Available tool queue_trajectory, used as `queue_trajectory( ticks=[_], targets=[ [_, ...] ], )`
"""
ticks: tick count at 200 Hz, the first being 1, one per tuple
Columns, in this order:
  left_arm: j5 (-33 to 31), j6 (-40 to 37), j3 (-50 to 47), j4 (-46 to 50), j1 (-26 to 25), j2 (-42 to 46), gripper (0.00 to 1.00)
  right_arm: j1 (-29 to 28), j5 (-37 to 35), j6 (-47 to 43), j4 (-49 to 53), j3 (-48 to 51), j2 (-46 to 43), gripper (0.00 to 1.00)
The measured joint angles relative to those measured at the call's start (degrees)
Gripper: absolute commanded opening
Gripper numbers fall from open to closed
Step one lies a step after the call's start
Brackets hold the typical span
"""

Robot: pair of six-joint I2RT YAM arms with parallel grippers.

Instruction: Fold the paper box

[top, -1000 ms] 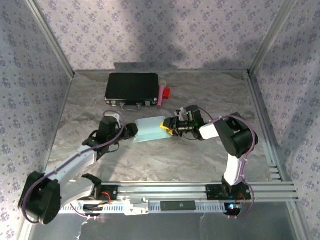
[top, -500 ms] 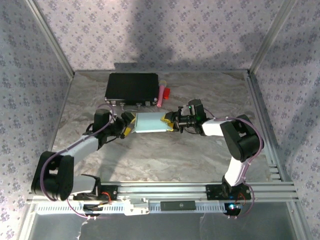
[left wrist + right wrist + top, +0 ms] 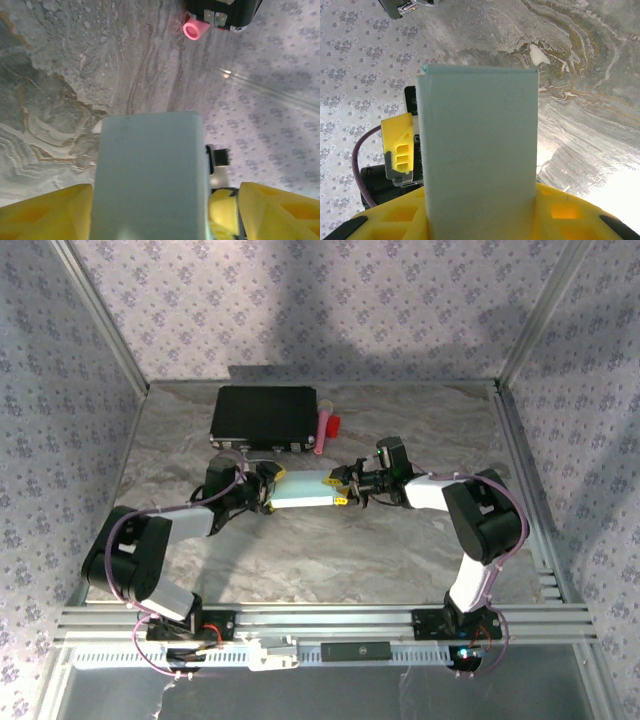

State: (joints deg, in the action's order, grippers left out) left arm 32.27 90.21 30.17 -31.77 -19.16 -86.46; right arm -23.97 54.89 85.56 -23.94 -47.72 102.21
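Note:
The paper box [image 3: 301,490] is a pale blue, long rectangular box held just above the table between the two arms. My right gripper [image 3: 345,486] is shut on its right end; in the right wrist view the box [image 3: 479,150] rises between the yellow fingers [image 3: 565,215], which press both sides. My left gripper [image 3: 266,486] straddles the left end and stands open. In the left wrist view the box [image 3: 150,170] lies against the left finger [image 3: 45,212], with a gap to the right finger [image 3: 280,210].
A black case [image 3: 263,418] lies at the back of the table, with a pink cylinder [image 3: 322,430] and a small red piece [image 3: 334,423] at its right end. Patterned walls and metal frame posts close in the table on three sides.
My left arm swung in from the lower left and brought its gripper over the box's left end. The box turned from a broad tilted face to a narrow level bar. The right gripper kept its hold.

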Motion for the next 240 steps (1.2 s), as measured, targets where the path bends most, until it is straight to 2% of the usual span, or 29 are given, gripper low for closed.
queue_trajectory(
  ticks=[29,53,62,71,88,113,132,160,184,198,217,240],
  targets=[
    [-1.0,2.4,-0.4,-1.2,-0.4,0.0,0.6,0.2,0.1,0.5,0.0,0.0,0.0,0.4],
    [-1.9,3.9,-1.0,-0.6,-0.7,0.3,0.54,0.3,0.3,0.6,0.0,0.0,0.1,0.47],
    [-2.2,4.3,-1.1,0.3,-0.9,0.9,0.47,0.3,0.3,0.7,0.0,0.0,0.2,0.52],
    [-2.3,4.4,-1.3,1.2,-0.9,1.7,0.34,0.3,0.4,0.6,0.0,0.0,0.5,0.57],
    [-3.1,5.2,-1.5,3.0,-1.2,3.3,0.26,0.3,0.4,0.2,0.7,-0.1,0.8,0.66],
    [-3.2,5.9,-1.5,5.9,-1.2,4.5,0.26,0.2,-0.1,-2.5,4.2,-0.9,0.4,0.7],
    [-3.4,6.7,-1.5,9.4,-1.2,4.9,0.26,0.6,-2.6,-7.3,11.2,-1.0,-3.5,0.72],
    [-3.7,8.8,-1.5,14.2,-1.2,6.0,0.27,3.7,-8.0,-17.0,22.3,-1.5,-16.2,0.7],
    [-4.0,10.3,-1.5,19.3,-1.2,8.6,0.29,4.6,-16.8,-29.6,31.3,-3.6,-27.4,0.63],
    [-4.3,11.1,-1.5,22.9,-1.2,10.7,0.3,2.0,-24.0,-37.0,34.9,-3.3,-33.5,0.63],
    [-4.9,12.5,-1.5,27.8,-1.2,13.7,0.32,-5.0,-33.4,-46.7,36.1,-0.4,-40.3,0.64],
    [-5.9,14.4,-1.5,33.3,-1.2,17.3,0.33,-12.7,-42.4,-56.4,36.1,3.1,-41.5,0.65]
  ],
)
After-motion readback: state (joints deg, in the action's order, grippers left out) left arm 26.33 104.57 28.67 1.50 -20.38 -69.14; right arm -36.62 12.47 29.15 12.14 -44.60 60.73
